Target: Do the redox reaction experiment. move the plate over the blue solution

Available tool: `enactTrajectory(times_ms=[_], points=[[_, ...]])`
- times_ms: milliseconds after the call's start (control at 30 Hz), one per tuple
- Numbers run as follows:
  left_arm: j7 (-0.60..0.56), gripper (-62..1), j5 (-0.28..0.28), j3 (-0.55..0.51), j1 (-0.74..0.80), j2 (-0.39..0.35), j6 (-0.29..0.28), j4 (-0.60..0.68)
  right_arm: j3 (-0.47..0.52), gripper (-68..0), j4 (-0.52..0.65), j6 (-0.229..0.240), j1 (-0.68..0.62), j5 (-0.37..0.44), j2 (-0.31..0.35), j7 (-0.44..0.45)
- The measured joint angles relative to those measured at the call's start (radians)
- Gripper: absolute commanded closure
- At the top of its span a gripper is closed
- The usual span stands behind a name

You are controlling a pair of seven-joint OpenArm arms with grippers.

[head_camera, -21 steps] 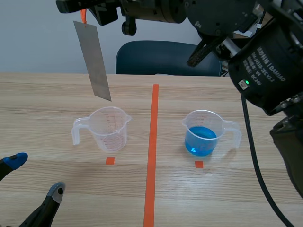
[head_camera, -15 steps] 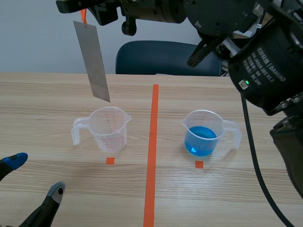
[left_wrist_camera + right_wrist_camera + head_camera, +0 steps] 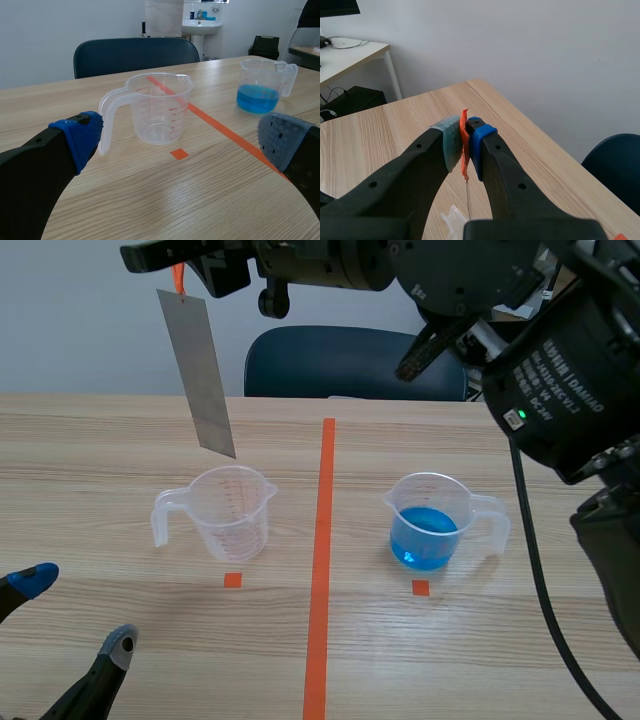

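the tape line (image 3: 321,570) is running along the middle of the table (image 3: 80,460), from its far edge towards its near edge. the empty jug (image 3: 232,512) is standing on the left half, near the line, its handle pointing towards the left edge. the filled jug (image 3: 430,523) is standing on the right half, level with the first, its handle pointing towards the right edge, with the solution (image 3: 425,540) sitting in its lower part. a tape square (image 3: 232,580) is lying just in front of each jug, on the near-edge side. the plate (image 3: 198,375) is hanging nearly upright in the air over the left half, above and slightly behind the empty jug, not touching it, and well apart from the filled jug. the right gripper (image 3: 178,265) is pinching the plate by the tab (image 3: 464,145) at its top, high over the far edge. the left gripper (image 3: 77,611) is sitting by the near left corner with its fingers spread, in front of the empty jug. the chair (image 3: 355,362) is standing behind the far edge, around its middle.
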Motion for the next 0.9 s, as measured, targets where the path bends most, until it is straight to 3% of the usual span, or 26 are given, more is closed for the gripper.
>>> enactTrajectory(times_ms=[433, 900], points=[[0.0, -62.3, 0.0, 0.0, 0.0, 0.0, 0.0, 0.0, 0.0, -3.3, 0.0, 0.0, 0.0, 0.016, 0.022, -0.018], [0.001, -62.3, 0.0, 0.0, 0.0, -0.003, -0.021, 0.0, 0.077, -3.3, 0.06, 0.006, 0.0, 0.166, 0.244, -0.01]])
